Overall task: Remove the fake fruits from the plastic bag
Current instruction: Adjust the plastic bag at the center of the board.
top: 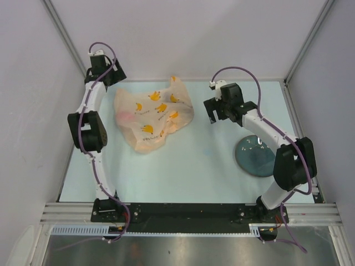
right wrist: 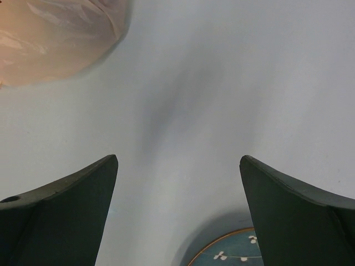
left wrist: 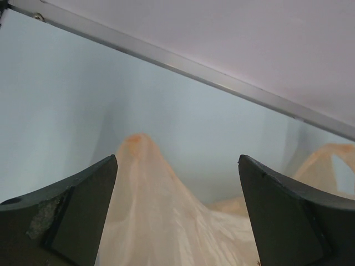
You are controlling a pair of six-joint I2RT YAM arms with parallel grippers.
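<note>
The plastic bag (top: 152, 116), peach-orange with yellow banana prints, lies crumpled on the table at the back left. The fake fruits are hidden inside it. My left gripper (top: 112, 76) hovers at the bag's far left corner. In the left wrist view a raised fold of the bag (left wrist: 150, 210) stands between the fingers of the open left gripper (left wrist: 177, 158), nearer the left one; nothing is gripped. My right gripper (top: 213, 115) hangs open to the right of the bag, apart from it. The right wrist view shows the right gripper (right wrist: 178, 158) with bare table and a plate's edge between its fingers and the bag (right wrist: 50, 39) at the upper left.
A dark blue round plate (top: 256, 155) lies on the table by the right arm; its rim (right wrist: 233, 256) shows just below the right fingers. White walls and aluminium frame rails (left wrist: 194, 69) close in the back and sides of the pale table.
</note>
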